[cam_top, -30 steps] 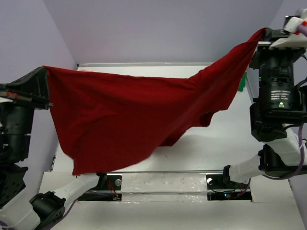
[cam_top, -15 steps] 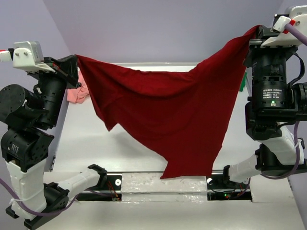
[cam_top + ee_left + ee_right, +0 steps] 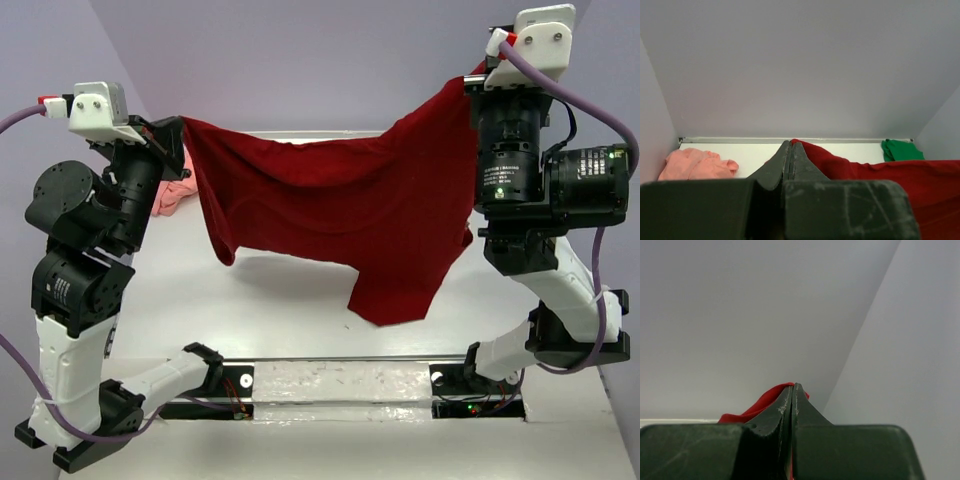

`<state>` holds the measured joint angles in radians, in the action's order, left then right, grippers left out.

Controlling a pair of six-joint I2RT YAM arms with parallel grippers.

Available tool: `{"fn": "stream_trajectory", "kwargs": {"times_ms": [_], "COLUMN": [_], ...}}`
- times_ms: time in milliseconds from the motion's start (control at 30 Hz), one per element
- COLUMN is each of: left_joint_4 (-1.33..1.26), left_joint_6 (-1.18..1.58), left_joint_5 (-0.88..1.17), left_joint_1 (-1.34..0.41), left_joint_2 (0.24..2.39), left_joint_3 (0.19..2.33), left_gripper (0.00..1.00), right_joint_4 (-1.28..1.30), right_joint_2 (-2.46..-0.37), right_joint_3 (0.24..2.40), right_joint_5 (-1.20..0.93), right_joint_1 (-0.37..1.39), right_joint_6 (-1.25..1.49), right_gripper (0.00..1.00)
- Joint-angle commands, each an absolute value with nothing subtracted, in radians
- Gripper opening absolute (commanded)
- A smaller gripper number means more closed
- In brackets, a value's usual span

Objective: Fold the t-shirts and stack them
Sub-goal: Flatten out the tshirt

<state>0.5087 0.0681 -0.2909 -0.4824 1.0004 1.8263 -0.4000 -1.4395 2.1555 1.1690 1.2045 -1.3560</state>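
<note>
A dark red t-shirt hangs spread in the air between my two grippers, its lowest corner drooping to the white table. At the shirt's upper left corner my left gripper is shut on the cloth; in the left wrist view the closed tips pinch red fabric. My right gripper is shut on the upper right corner, held higher; red cloth shows beside its closed tips. A crumpled salmon-pink t-shirt lies at the back left. A green t-shirt lies at the back right, hidden in the top view.
Pale purple walls close in the table at the back and both sides. The two arm bases sit on a rail along the near edge.
Both arms have swung inward and toward the back wall with the red shirt. Its hanging corner has moved from the near edge to mid-table. The pink shirt has come into view.
</note>
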Motion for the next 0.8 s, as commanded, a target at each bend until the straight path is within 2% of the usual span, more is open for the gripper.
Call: {"fn": "stream_trajectory", "kwargs": {"times_ms": [0,100,200,300,433,600,767], "left_joint_4": [0.428,0.491,0.563,0.560,0.578,0.470,0.422], "left_joint_6": [0.075,0.084,0.090,0.094,0.083,0.078,0.089], "left_joint_5": [-0.239,-0.230,-0.247,-0.241,-0.267,-0.247,-0.206], "left_joint_1": [-0.480,-0.479,-0.463,-0.417,-0.410,-0.411,-0.422], "left_joint_2": [0.957,0.933,0.920,0.858,0.880,0.948,1.075], "left_joint_3": [1.897,1.986,2.051,1.984,1.902,1.839,1.908], "left_gripper": [0.00,0.00,0.00,0.00,0.00,0.00,0.00], "right_joint_4": [-0.310,-0.563,-0.639,-0.784,-0.603,-0.543,-0.453], "right_joint_2": [-1.451,-1.447,-1.433,-1.373,-1.309,-1.332,-1.202], "right_joint_3": [2.252,2.195,2.191,2.097,2.104,2.184,2.016], "right_joint_5": [1.132,1.172,1.198,1.175,1.121,1.071,1.036], "right_joint_1": [1.242,1.336,1.385,1.385,1.385,1.385,1.374], "right_joint_6": [-1.295,-1.509,-1.560,-1.638,-1.413,-1.434,-1.333], "right_gripper": [0.00,0.00,0.00,0.00,0.00,0.00,0.00]}}
